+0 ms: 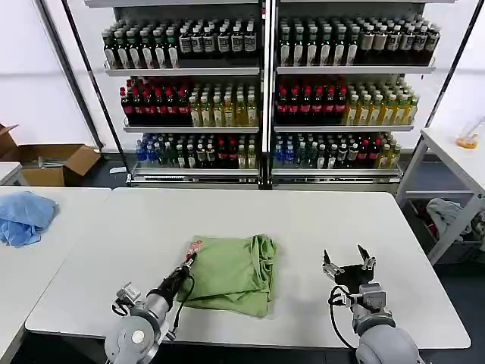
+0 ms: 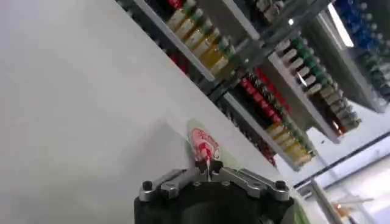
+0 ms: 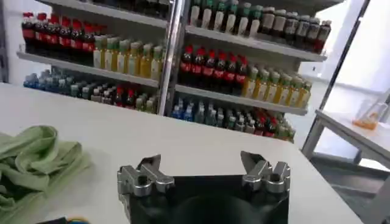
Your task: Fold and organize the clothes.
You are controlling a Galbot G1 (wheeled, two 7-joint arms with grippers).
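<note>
The light green polo shirt (image 1: 231, 273) lies folded into a rough square on the white table (image 1: 303, 227), its bunched edge toward the right. Its red-and-white print (image 1: 195, 247) shows at the left corner. My left gripper (image 1: 188, 262) is shut on that left edge, pinching the cloth right by the print (image 2: 204, 144). My right gripper (image 1: 348, 264) stands open above bare table to the right of the shirt, with nothing between its fingers. In the right wrist view the shirt's rumpled green folds (image 3: 30, 161) lie off to one side of the open right gripper (image 3: 201, 167).
A light blue cloth (image 1: 24, 214) lies on a second table at the far left. Shelves of bottles (image 1: 265, 91) stand behind the table. A cardboard box (image 1: 53, 163) sits on the floor at the left, another white table (image 1: 455, 155) at the right.
</note>
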